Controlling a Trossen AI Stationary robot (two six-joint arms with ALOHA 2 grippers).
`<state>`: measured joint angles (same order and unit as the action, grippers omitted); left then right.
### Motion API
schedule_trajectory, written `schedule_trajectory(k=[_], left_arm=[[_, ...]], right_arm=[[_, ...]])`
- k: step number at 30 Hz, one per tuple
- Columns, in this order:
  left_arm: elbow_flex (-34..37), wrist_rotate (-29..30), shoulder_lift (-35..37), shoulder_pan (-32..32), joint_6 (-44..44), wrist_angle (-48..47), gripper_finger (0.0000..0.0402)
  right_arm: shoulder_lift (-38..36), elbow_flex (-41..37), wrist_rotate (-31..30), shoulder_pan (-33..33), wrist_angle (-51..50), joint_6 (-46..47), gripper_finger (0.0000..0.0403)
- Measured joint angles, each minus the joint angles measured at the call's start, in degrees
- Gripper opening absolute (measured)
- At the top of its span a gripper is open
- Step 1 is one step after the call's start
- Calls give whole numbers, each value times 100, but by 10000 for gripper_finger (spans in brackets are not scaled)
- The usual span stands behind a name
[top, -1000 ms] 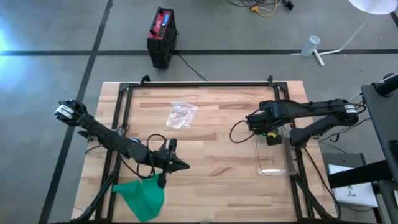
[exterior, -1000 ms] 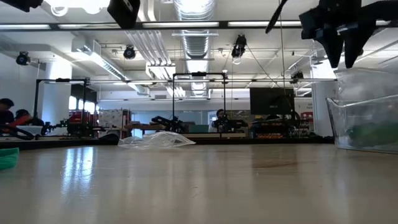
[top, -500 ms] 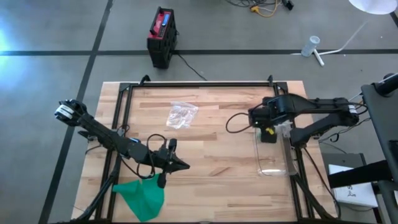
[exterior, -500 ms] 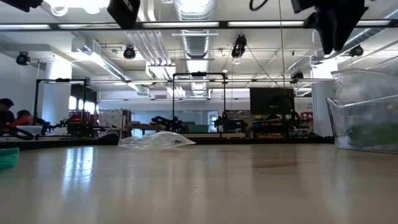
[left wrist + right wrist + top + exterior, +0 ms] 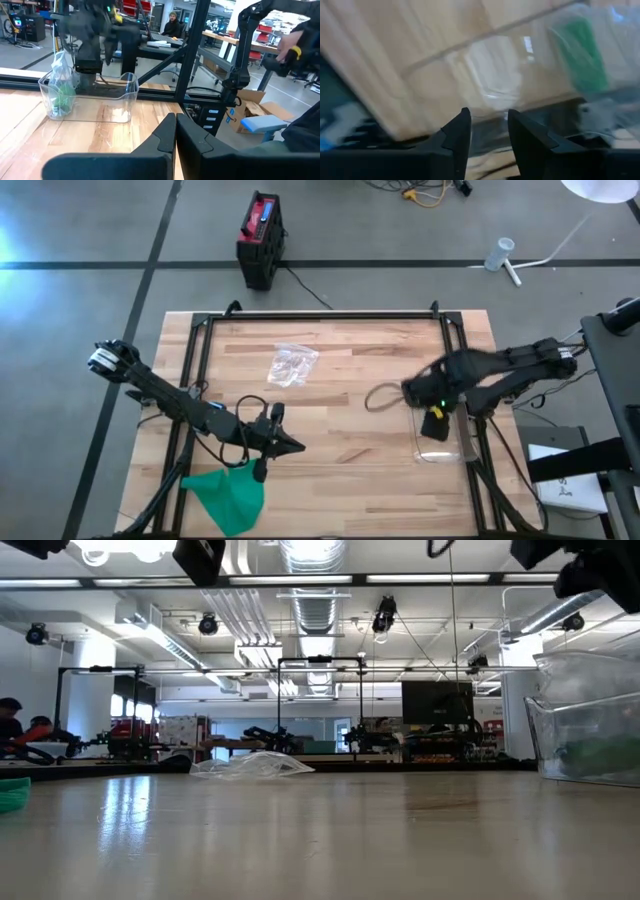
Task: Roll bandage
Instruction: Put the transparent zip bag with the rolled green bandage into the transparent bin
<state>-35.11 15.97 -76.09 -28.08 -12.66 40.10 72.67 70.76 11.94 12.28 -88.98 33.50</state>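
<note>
The right gripper (image 5: 437, 423) hangs over the clear plastic bin (image 5: 441, 442) at the right edge of the wooden table (image 5: 350, 380), its arm smeared with motion. Past its wrist the two dark fingers (image 5: 455, 134) stand a little apart with nothing between them, and beyond them lie the see-through bin wall and a green roll inside a clear bag (image 5: 580, 52). From the other arm's wrist, that same bin (image 5: 90, 97) stands upright on the boards with a green bandage roll (image 5: 62, 95) tucked in a clear bag at one end; the right arm shows dark and blurred just above it.

The left gripper (image 5: 290, 446) waits high near the front left of the table, its fingers (image 5: 165, 137) pressed together and clasping nothing. Just beside it, toward the front edge, lies a green bandage cloth (image 5: 228, 495), crumpled flat on the wood and apart from the fingertips. From table height only a sliver of that green (image 5: 12, 793) shows at the left edge.

An empty clear plastic bag (image 5: 292, 364) lies on the boards toward the back, well apart from both grippers. A red and black battery box (image 5: 260, 238) sits on the floor behind the table. People sit at benches far back in the room (image 5: 12, 725).
</note>
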Motion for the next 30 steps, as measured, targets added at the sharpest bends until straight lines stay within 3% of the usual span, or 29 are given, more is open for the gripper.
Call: schedule_trajectory(k=[9,12,17,22,30], left_arm=[[0,6,2,-2,8,44,8],[0,14,2,0,10,45,6],[0,17,2,-2,15,50,1],[0,17,2,-2,54,47,7],[0,17,-5,-2,114,31,3]], right_arm=[[150,-1338,-303,513,1112,675,88],[273,-1543,-383,508,1657,518,81],[644,-1632,-1006,495,2157,-26,78],[1159,-1308,-1584,487,2166,-634,83],[1951,147,-2570,330,2217,-1739,92]])
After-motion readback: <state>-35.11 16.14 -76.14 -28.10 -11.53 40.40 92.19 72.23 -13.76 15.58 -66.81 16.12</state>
